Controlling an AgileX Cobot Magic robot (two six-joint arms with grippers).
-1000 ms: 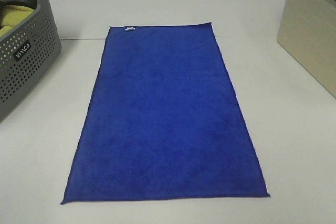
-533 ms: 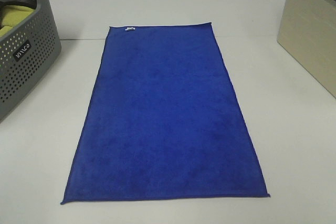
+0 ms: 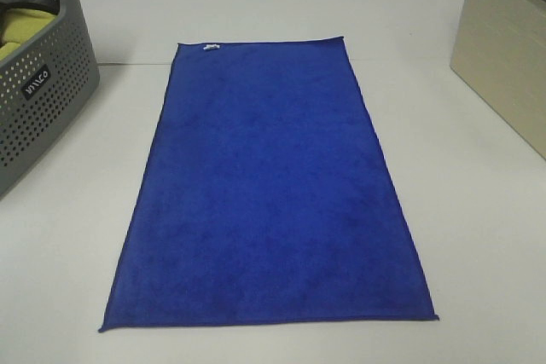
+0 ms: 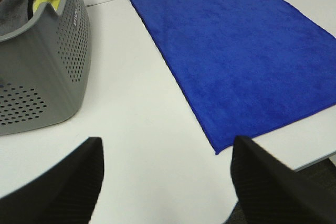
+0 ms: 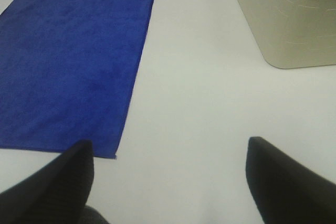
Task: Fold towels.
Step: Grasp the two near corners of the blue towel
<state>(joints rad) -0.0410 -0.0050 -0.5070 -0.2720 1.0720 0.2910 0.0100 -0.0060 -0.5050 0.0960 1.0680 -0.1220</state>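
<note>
Nothing has moved since the earlier frames; the blue towel (image 3: 269,185) lies as it did, spread flat and single-layered in the middle of the bench (image 3: 478,236), its long sides running from the near edge toward the far edge, its small white label (image 3: 212,47) at the far-left corner of the cloth.

Neither arm shows in the high view. The left hand (image 4: 168,153) is spread wide with nothing between its fingers, hanging over bare bench short of the towel's near-left corner; the right hand (image 5: 169,148) is likewise wide apart and empty, just outside the near-right corner; neither touches the cloth.

A grey perforated basket (image 3: 43,100) stands at the left edge of the bench, holding yellow-green and grey cloth, possibly more towels, though too little of it shows to be sure; a beige box (image 3: 503,57) stands at the right edge.

By my reading the folding has not begun: no crease, no lifted corner, no doubled layer. The laying-out is done, and done neatly; what is left is the whole fold, most likely each hand taking its near corner and carrying it to the far edge of the cloth, then any further halving, and whatever waits in the basket.
</note>
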